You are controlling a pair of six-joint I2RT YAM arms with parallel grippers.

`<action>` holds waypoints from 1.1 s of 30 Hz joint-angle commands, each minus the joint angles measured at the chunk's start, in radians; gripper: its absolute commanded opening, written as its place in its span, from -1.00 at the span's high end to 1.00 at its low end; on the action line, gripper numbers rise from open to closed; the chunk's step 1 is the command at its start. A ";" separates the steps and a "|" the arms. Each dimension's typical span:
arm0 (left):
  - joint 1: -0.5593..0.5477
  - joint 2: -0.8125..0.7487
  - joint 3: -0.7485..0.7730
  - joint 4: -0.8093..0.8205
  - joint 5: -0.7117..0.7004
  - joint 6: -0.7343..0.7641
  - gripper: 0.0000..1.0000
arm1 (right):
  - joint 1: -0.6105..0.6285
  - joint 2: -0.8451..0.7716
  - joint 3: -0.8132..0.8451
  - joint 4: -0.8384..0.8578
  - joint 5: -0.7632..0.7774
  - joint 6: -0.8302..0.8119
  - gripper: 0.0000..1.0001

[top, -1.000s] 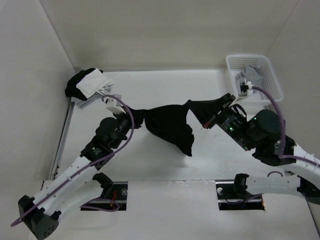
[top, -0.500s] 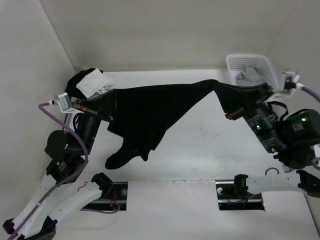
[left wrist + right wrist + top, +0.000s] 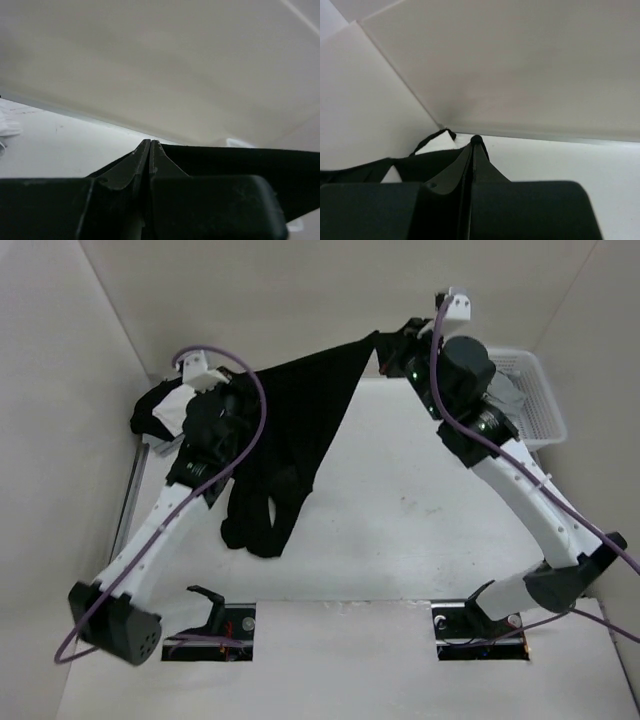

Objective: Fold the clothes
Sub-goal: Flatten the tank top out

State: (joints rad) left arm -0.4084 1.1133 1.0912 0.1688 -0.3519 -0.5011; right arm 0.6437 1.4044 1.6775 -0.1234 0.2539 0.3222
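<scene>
Both arms are raised toward the back wall with the black T-shirt (image 3: 300, 410) strung between them, lifted over the rear half of the table (image 3: 430, 510).

Left gripper (image 3: 150, 146): jaws pressed together, clamped on one end of the shirt's upper edge, beside the black-and-white bundle (image 3: 160, 412) in the far-left corner.

Right gripper (image 3: 474, 142): jaws likewise together, pinching the other end of that edge, higher and farther back.

The upper edge runs taut between the two grips. Below it the fabric narrows and hangs down on the left side, its bunched lower end resting on the table next to the left arm.

A white basket (image 3: 548, 412) sits at the far right, well apart from the shirt.
</scene>
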 commanded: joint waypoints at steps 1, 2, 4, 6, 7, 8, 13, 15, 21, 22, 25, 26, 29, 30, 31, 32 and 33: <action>0.092 0.146 0.281 0.092 0.117 0.029 0.98 | -0.026 0.056 0.310 -0.015 -0.122 0.012 1.00; 0.105 0.157 0.326 0.081 0.131 0.032 0.98 | -0.014 0.057 0.333 -0.018 -0.128 -0.009 1.00; 0.102 0.136 0.326 0.087 0.130 0.053 0.98 | 0.038 0.036 0.321 -0.013 -0.119 -0.063 1.00; 0.086 0.088 0.250 0.104 0.102 0.058 0.97 | 0.085 -0.014 0.210 0.005 -0.128 -0.089 0.99; 0.061 0.041 0.142 0.136 0.072 0.049 0.94 | 0.113 -0.056 0.104 0.031 -0.128 -0.098 0.99; 0.043 0.008 0.060 0.165 0.047 0.038 0.93 | 0.136 -0.094 0.000 0.063 -0.130 -0.097 0.99; -0.130 -0.271 -0.596 0.304 -0.183 -0.091 0.44 | 0.312 -0.271 -0.606 0.208 -0.153 -0.052 0.99; -0.199 -0.439 -0.763 0.217 -0.270 -0.112 0.18 | 0.459 -0.307 -0.819 0.165 -0.150 -0.028 0.98; -0.249 -0.487 -0.730 -0.005 -0.385 -0.113 0.10 | 0.590 -0.497 -1.034 -0.117 0.138 0.159 0.02; -0.246 -0.433 -0.708 0.007 -0.369 -0.106 0.10 | 0.557 -0.540 -1.045 -0.120 0.159 0.179 -0.09; -0.221 -0.171 -0.598 0.078 -0.261 -0.080 0.11 | 0.369 -0.634 -1.087 -0.076 0.134 0.256 0.00; -0.212 -0.070 -0.549 0.115 -0.219 -0.070 0.13 | 0.284 -0.640 -1.099 -0.052 0.083 0.277 0.29; -0.201 0.199 -0.380 0.159 -0.139 -0.015 0.24 | 0.094 -0.578 -1.124 0.014 -0.065 0.347 0.92; -0.198 0.285 -0.319 0.161 -0.128 0.005 0.30 | 0.048 -0.541 -1.140 0.063 -0.109 0.363 0.97; -0.200 0.371 -0.250 0.150 -0.113 0.021 0.39 | 0.020 -0.520 -1.162 0.114 -0.132 0.376 0.97; -0.201 0.416 -0.213 0.140 -0.102 0.032 0.43 | 0.006 -0.504 -1.176 0.152 -0.139 0.386 0.96; -0.215 0.513 -0.118 0.103 -0.076 0.047 0.47 | -0.014 -0.478 -1.203 0.232 -0.154 0.405 0.90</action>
State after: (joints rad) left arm -0.6132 1.4750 0.7959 0.2646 -0.5232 -0.5297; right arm 0.6712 0.8631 0.5434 -0.0826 0.2199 0.6308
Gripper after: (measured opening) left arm 0.289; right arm 0.019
